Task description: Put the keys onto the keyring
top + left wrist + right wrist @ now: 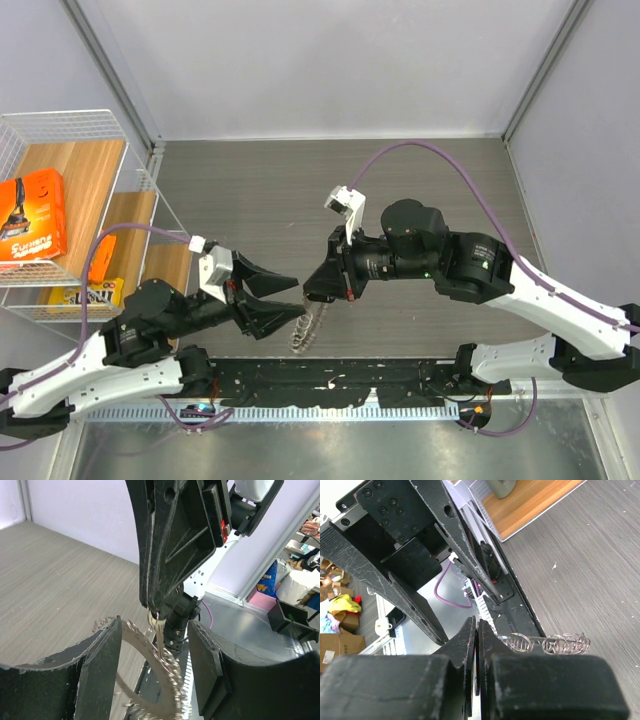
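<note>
I see my left gripper (298, 293) standing wide, its black fingers (102, 672) flanking the thin silvery metal keyring (167, 667) rimmed with tiny spiky keys (132, 627), which hangs over the grey table (420, 190) from my right gripper (318, 292), pinched shut on its top.

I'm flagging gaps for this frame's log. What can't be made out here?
- Top external view: keys too small and blurred to count, under the right pincer.
- Left wrist view: keyring lower arc cut off by the bottom edge, one side behind the left pincer's fingers.
- Right wrist view: its shut fingers hide where it grips.
- Dark-headed key: not found in any view.
</note>
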`<state>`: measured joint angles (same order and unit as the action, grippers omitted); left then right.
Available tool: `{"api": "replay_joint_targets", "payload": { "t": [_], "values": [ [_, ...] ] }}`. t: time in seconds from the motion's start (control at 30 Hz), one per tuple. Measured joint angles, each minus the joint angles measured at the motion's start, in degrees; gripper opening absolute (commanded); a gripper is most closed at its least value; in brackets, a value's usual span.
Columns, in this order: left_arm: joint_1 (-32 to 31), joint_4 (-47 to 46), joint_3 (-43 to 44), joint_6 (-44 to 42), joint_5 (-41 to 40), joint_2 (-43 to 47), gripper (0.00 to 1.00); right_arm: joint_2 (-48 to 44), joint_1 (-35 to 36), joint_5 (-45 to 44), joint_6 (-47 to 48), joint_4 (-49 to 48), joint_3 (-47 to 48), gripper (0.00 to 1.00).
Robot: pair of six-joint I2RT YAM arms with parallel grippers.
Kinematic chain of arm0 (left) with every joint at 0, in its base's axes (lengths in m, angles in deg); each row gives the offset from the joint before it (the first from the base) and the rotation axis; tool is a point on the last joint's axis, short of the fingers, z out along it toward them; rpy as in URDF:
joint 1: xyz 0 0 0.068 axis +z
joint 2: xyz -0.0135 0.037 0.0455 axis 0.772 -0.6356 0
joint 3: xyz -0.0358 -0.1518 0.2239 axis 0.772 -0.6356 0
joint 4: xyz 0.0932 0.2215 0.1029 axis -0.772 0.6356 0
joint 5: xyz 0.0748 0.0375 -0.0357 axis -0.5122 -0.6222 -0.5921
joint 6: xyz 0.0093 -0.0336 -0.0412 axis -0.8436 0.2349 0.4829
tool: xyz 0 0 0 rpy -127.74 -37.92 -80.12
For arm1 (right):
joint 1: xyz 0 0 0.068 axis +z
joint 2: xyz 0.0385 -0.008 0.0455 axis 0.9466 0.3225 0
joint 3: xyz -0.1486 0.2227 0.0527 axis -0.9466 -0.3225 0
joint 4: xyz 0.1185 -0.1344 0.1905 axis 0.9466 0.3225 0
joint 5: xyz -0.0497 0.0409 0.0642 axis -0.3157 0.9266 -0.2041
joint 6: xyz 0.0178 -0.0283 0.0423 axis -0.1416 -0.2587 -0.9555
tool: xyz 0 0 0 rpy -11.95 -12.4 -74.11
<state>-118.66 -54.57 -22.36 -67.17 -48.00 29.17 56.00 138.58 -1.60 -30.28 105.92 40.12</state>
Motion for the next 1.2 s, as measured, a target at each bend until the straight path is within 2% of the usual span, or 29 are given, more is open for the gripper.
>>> {"api": "replay_joint_targets", "payload": {
  "t": [0.4,0.67,1.2],
  "values": [
    [0.0,-7.0,0.0,-2.1,4.7,-2.9,0.63,0.8,0.4,4.9,-1.3,-2.6,0.4,0.06],
    [0.0,-7.8,0.0,-2.1,7.5,-5.5,0.62,0.9,0.8,5.7,-1.7,-4.2,1.7,0.06],
    [0.0,-9.5,0.0,-2.1,7.6,-3.4,0.6,2.2,2.0,6.1,-1.7,-5.2,3.0,0.06]
  ]
}}
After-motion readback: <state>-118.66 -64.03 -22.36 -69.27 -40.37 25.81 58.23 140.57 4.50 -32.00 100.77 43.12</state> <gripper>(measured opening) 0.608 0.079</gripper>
